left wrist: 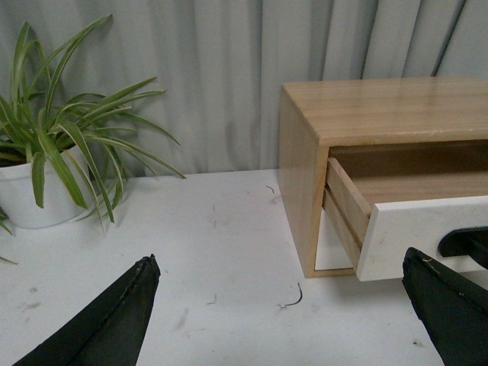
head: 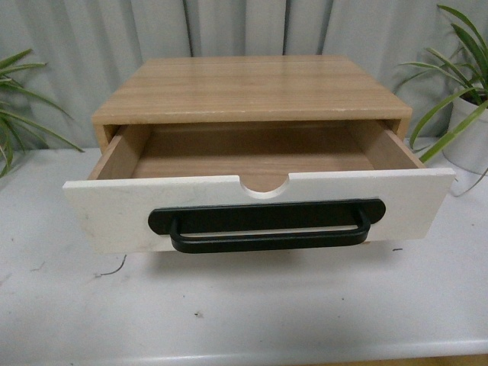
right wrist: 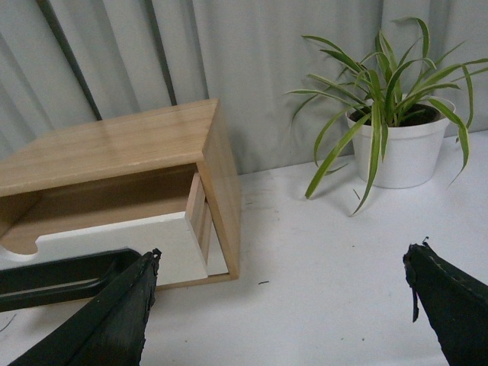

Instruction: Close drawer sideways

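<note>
The drawer (head: pixel 99 210) is pulled well out of a light wood cabinet (head: pixel 252 88) on a white table. Its white front carries a long black bar handle (head: pixel 267 226) and a half-round notch in the top edge; the inside is light wood and empty. Neither arm shows in the front view. My left gripper (left wrist: pixel 280 268) is open and empty, low over the table off the cabinet's left side; the drawer's left corner (left wrist: pixel 396 236) lies by one fingertip. My right gripper (right wrist: pixel 280 263) is open and empty off the cabinet's right side; the drawer front (right wrist: pixel 114 240) shows beside it.
A potted spider plant in a white pot stands at each end of the table, one left (left wrist: pixel 34 191) and one right (right wrist: pixel 400 149). A grey pleated curtain hangs behind. The table's front edge (head: pixel 305 354) is near.
</note>
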